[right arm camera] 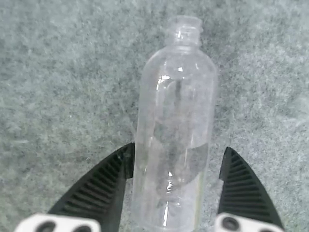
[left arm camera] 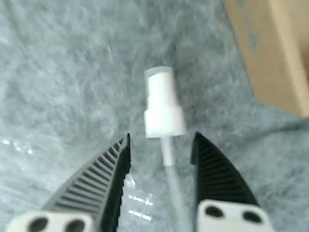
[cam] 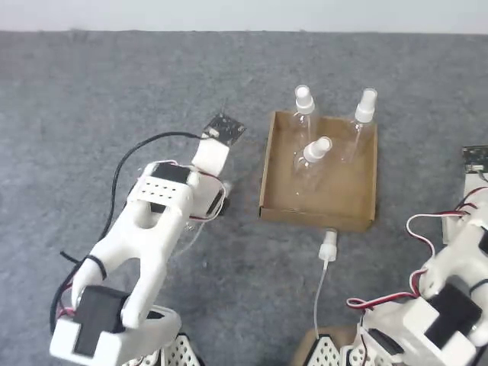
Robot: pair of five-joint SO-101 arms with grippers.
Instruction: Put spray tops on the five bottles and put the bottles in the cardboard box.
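Grey carpeted counter [cam: 91,91], open room out to the left. Right of centre sits the cardboard box [cam: 318,216], three capped bottles [cam: 311,164] in it. Now the left claw [left arm camera: 161,137], half open, straddles a loose spray top [left arm camera: 164,108] just off the box's edge. And the right claw [right arm camera: 178,147], released, flanks a capless bottle [right arm camera: 176,111] lying flat on the counter.

Bottle [right arm camera: 174,125] base and tube end of the blurred spray top [left arm camera: 164,113], both off-frame.
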